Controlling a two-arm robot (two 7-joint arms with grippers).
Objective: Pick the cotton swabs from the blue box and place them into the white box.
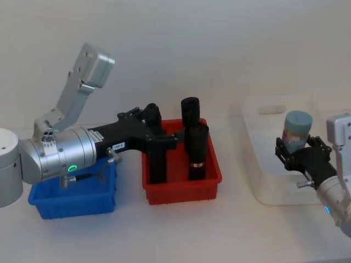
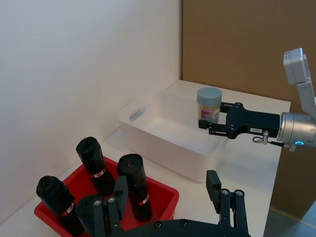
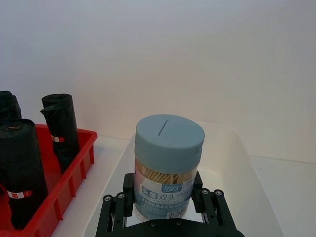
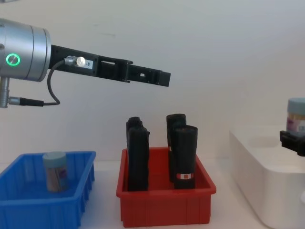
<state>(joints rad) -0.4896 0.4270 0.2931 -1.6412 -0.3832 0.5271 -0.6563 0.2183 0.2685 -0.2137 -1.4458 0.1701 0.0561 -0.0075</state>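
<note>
The right gripper (image 1: 299, 149) is closed tight on one cotton swab jar (image 1: 297, 129) and holds it in the air over the white box (image 1: 274, 193). If it lets go up here, the jar could bounce or tip over, though it hangs only a little way up. The jar is clear, with a pale blue lid and tan sticks inside. A second jar (image 4: 55, 171) stands in the blue box (image 4: 28, 210). The left gripper (image 4: 159, 78) hangs open and empty above the red bin (image 4: 164, 210).

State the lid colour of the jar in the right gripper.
The lid is pale grey-blue; the right wrist view shows it best.
</note>
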